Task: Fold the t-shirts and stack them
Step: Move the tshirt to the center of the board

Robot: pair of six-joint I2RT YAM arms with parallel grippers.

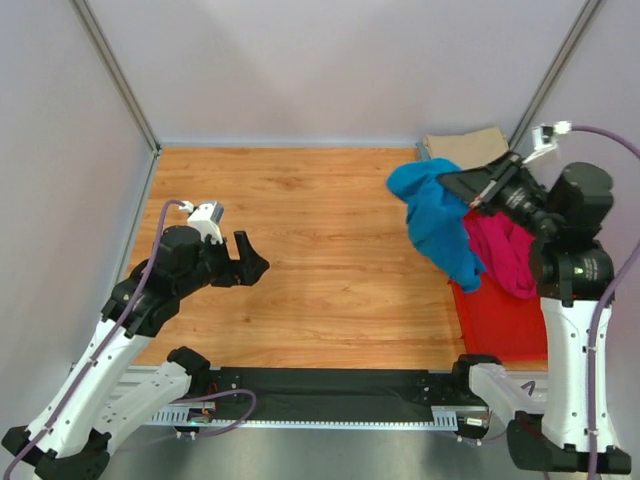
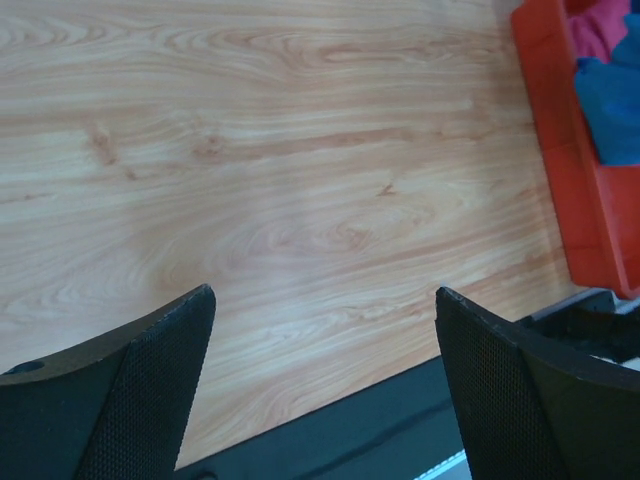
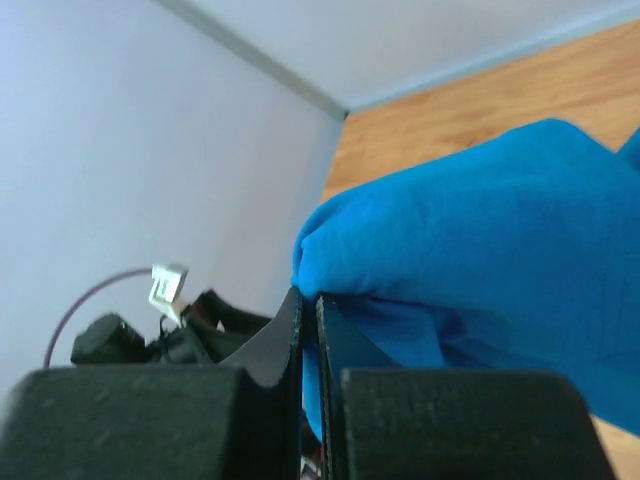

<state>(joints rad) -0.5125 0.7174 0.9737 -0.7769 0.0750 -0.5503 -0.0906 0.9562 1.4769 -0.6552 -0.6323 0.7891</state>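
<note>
My right gripper (image 1: 448, 180) is shut on the bright blue t-shirt (image 1: 436, 222), which hangs bunched from it above the table's right side; in the right wrist view the blue t-shirt (image 3: 480, 240) bulges out past the closed gripper (image 3: 309, 300). A magenta pink t-shirt (image 1: 505, 250) lies in the red bin (image 1: 500, 320) under the arm. A tan beige t-shirt (image 1: 463, 147) lies at the far right corner. My left gripper (image 1: 250, 262) hovers open over the left part of the table, holding nothing; its open gripper (image 2: 325, 295) frames bare wood.
The red bin (image 2: 570, 160) stands at the table's right edge. Grey walls enclose the wooden table (image 1: 300, 240) on three sides. A black strip (image 1: 330, 385) runs along the near edge between the arm bases.
</note>
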